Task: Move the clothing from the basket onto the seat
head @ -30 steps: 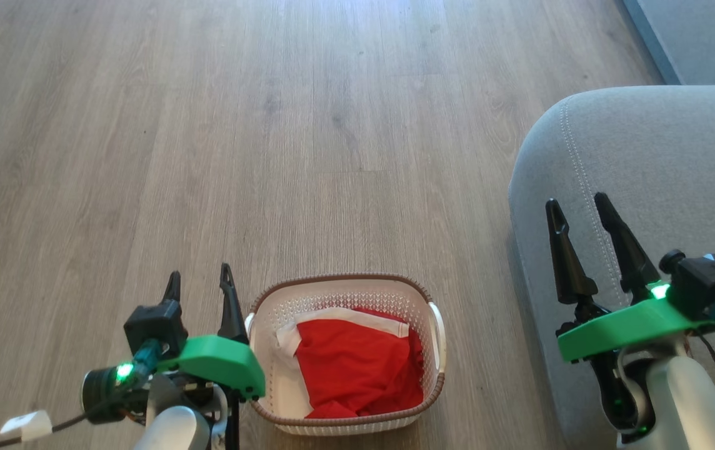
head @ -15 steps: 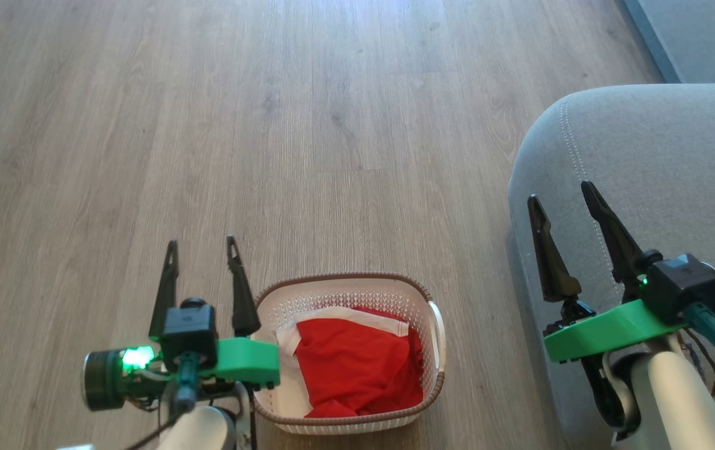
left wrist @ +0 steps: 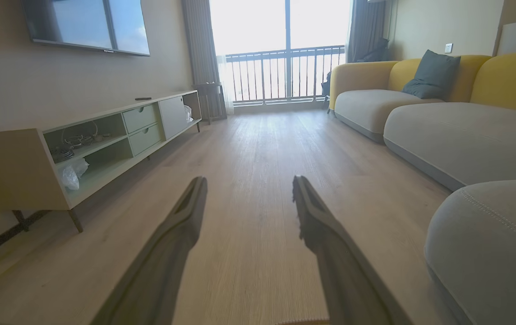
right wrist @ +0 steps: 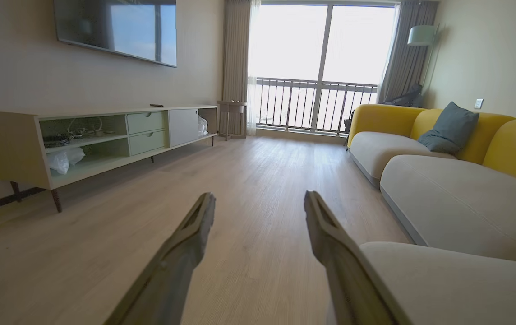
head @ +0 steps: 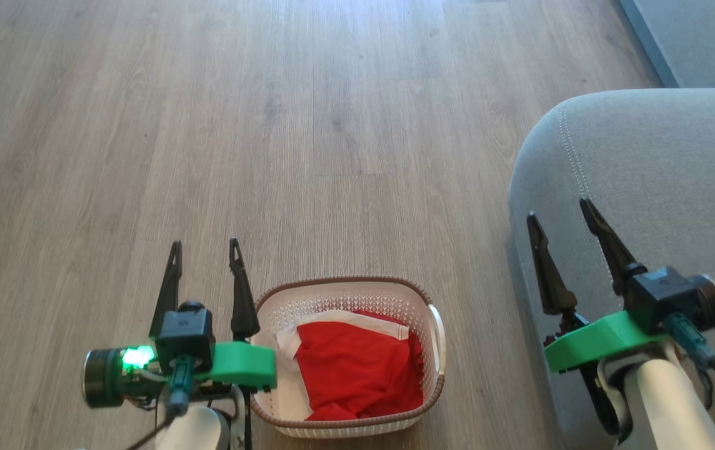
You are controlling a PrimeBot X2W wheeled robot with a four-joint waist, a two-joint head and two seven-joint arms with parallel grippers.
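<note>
Red clothing (head: 357,369) with white trim lies crumpled in the cream basket (head: 435,375) on the wooden floor, low in the head view. My left gripper (head: 204,244) hovers open just left of the basket, fingers pointing forward, nothing between them; its fingers (left wrist: 325,225) frame bare floor in the left wrist view. At the right, my right gripper (head: 560,209) is open above the front corner of the grey seat (head: 664,162), holding nothing. The seat (left wrist: 492,243) shows at the lower right of the left wrist view, and the seat (right wrist: 447,284) runs beside my right fingers (right wrist: 330,234).
A long yellow-backed sofa (right wrist: 456,198) with a dark cushion (right wrist: 449,128) runs along the right wall. A low pale TV cabinet (right wrist: 104,135) stands against the left wall, under a wall screen. Open wooden floor (head: 307,137) stretches ahead to a balcony window (right wrist: 321,67).
The left wrist has rolled level and its fingers now reach further forward beside the basket. The right gripper has shifted slightly left and turned. The clothing and basket have not moved.
</note>
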